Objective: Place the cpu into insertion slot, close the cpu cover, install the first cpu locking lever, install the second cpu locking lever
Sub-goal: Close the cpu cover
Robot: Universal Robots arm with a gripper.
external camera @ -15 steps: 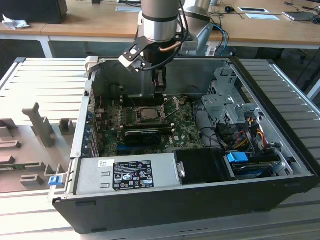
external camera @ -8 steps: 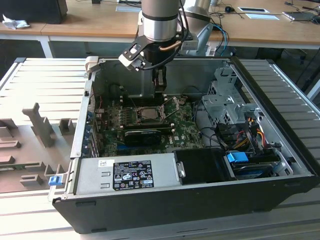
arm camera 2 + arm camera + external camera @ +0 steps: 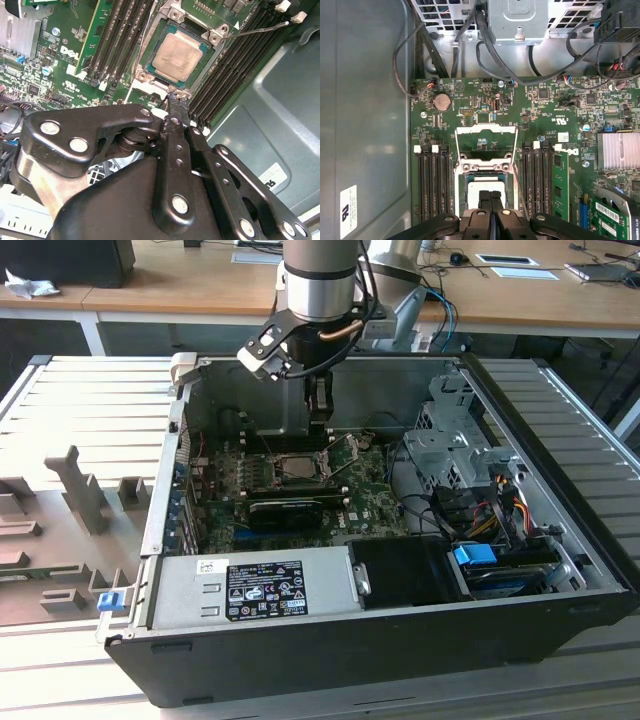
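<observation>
- one small square chip with a flat silver-grey metal top, the cpu, sat in the silver-rimmed square insertion slot, just beyond the jaw tips.
- the black gripper had its jaws pressed together, holding nothing.
- the thin silver frame cpu cover lay flipped open, farther past the tips.
- the chip looked light, stiff, slick and fragile underneath, so it was best gripped by opposite edges.

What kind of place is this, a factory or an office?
Probably a robotics lab or workshop: an open computer case sits on a slotted metal bench under a robot arm, with wooden office desks behind.
</observation>
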